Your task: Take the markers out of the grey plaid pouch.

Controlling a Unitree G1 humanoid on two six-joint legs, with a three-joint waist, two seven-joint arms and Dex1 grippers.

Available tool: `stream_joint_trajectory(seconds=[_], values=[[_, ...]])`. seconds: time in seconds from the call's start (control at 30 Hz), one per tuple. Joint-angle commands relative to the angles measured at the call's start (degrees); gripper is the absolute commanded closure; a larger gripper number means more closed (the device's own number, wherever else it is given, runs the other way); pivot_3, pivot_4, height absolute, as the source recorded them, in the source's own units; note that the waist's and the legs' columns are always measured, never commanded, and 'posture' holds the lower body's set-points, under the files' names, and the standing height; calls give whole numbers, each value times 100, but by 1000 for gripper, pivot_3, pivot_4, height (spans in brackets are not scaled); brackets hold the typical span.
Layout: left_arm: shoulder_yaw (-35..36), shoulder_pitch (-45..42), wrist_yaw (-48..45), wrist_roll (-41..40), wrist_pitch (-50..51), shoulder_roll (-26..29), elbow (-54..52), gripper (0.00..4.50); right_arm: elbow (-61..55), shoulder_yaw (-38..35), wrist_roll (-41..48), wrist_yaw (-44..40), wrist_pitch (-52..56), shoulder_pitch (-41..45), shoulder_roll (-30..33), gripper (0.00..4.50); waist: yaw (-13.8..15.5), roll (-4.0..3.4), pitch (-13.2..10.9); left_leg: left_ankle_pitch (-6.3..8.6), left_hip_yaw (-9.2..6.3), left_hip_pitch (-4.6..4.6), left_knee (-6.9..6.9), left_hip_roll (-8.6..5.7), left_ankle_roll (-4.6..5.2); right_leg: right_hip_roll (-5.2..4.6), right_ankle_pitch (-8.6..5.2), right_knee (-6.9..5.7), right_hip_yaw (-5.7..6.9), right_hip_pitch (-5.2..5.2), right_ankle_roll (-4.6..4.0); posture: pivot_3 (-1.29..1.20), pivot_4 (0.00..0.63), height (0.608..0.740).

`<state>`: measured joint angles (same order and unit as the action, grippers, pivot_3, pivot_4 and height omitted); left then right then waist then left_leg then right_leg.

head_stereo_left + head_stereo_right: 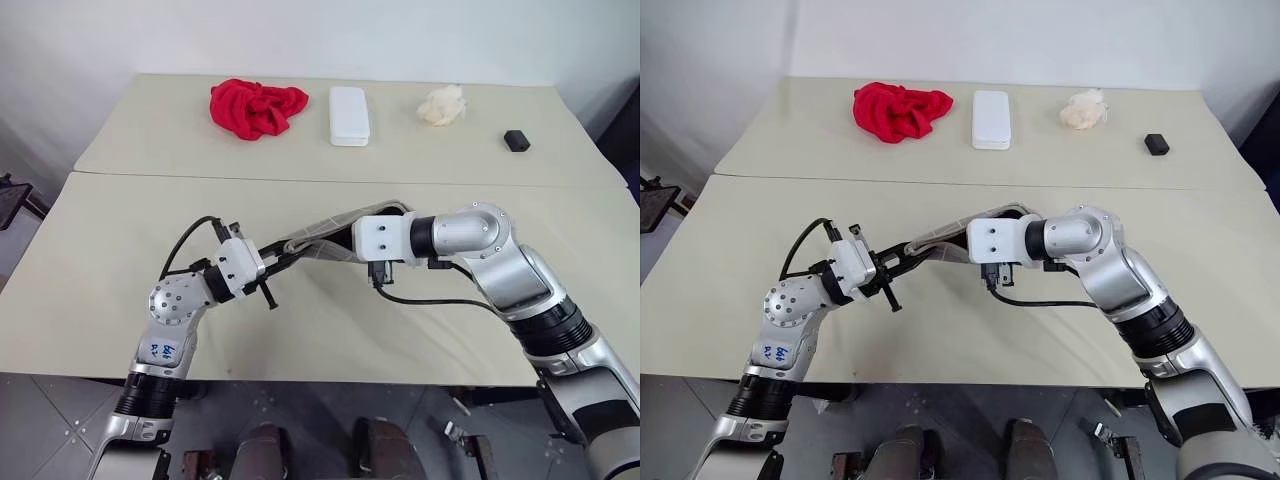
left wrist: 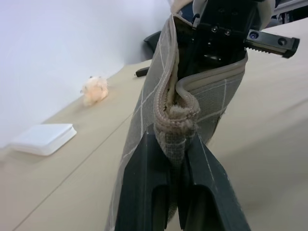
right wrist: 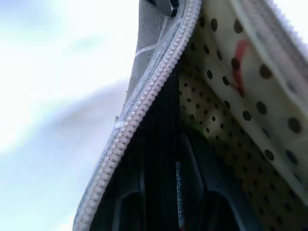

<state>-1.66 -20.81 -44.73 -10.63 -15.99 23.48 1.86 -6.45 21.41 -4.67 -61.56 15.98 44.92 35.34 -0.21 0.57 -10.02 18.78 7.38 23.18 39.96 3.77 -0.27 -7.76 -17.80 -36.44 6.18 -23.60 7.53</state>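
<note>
One grey plaid pouch (image 1: 320,240), unzipped and showing dotted lining, is hanging above the table's (image 1: 100,300) middle; left gripper (image 2: 175,159) is clenching its end, right gripper (image 3: 178,192) is reaching inside, grip unclear.

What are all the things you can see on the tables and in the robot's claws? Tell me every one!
grey plaid pouch: one, grey with white lines and dotted lining, held up over the near table between both claws, open.
marker: at least one, inside the pouch between the right claw's fingers; colour hard to tell.
red cloth: one, red, crumpled, far table's left part.
white case: one, white, far table's middle.
cream lump: one, cream, right of the case.
small black block: one, black, far table's right part.
left claw: shut on the pouch's end.
right claw: reaching inside the pouch.
</note>
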Motion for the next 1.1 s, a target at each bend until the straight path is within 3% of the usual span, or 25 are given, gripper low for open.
stream_joint_trajectory(seconds=[0.03, 0.23, 0.4, 0.8, 1.1], values=[[118, 88, 219, 213, 15, 142, 183, 4443, -311, -440, 234, 183, 146, 0, -49, 3898, 0, 0, 0, 0, 0, 0, 0, 0, 0, 0, 0, 0, 0, 0, 0, 0, 150, 740], [-34, 108, 19, -23, 282, 73, 22, 4443, 243, 399, -1077, 801, -497, -60, -27, 3898, -3, 0, 0, 0, 0, 0, 2, -1, 0, -1, 0, 0, 0, 1, 0, 0, 150, 740], [-179, 130, -145, -188, 545, 6, -112, 4443, 532, 867, -1669, 1451, -482, -72, -819, 3898, -29, 0, 0, 0, 2, 0, 0, 1, -1, 0, 0, -3, 0, -3, 0, 0, 150, 740], [-56, 72, 146, -249, 1267, -95, -264, 4443, -531, 761, -2032, 1192, -175, -139, -990, 3898, -6, 0, 0, -1, 0, 1, 1, 1, -2, 1, -1, -3, 0, -1, -1, 0, 150, 740], [119, 68, 217, -466, 1788, -51, -411, 4443, -1021, 207, -1706, 715, 54, -550, -484, 3898, -2, 0, 0, -1, -1, 1, 1, 0, -1, 1, 0, -1, 0, 1, -1, 0, 150, 740]])
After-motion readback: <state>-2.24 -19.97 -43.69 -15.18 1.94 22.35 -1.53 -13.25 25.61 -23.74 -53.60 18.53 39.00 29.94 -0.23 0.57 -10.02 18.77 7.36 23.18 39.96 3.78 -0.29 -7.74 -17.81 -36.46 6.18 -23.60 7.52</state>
